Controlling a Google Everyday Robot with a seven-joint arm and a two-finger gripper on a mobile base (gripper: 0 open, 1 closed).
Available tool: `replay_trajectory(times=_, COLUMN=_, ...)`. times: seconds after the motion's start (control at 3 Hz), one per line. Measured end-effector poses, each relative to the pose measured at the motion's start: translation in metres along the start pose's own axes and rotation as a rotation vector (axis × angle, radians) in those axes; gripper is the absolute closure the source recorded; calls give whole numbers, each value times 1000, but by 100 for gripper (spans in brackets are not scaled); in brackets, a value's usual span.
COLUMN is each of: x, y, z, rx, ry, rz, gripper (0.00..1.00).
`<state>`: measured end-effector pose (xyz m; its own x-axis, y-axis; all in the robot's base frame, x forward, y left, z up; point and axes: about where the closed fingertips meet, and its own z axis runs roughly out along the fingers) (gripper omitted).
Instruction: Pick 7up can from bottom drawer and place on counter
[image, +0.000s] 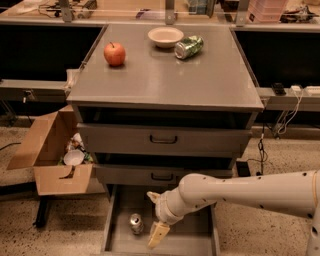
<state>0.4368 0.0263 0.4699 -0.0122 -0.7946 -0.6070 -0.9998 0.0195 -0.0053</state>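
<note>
I saw my gripper (151, 220) over the bottom drawer (192, 239), under the counter's (165, 82) front edge, fingers spread, holding nothing. The 7up can (136, 223) stood just beside it, near the drawer's left wall.

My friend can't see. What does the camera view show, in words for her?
A robot arm's gripper hangs open over the pulled-out bottom drawer, beside an upright 7up can. On the counter above sit an apple, a bowl and a tipped green can.

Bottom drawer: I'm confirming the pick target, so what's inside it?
The 7up can stands upright on the bottom drawer floor, beside the gripper over it. The arm hides floor on the right.
</note>
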Motion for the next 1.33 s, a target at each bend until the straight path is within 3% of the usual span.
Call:
replay_trajectory(times=0.33, x=10, y=-19, z=31, rx=47, ry=-105, rz=-12, gripper=0)
replay_trajectory(times=0.67, x=41, y=-39, z=74, rx=105, ry=-252, rz=50, gripper=0)
replay_trajectory(times=1.0, x=65, y=-36, z=110, rx=103, ry=-347, rz=126, gripper=0)
replay_trajectory(times=1.33, x=92, y=-33, z=160, rx=96, ry=-333, rz=193, gripper=0)
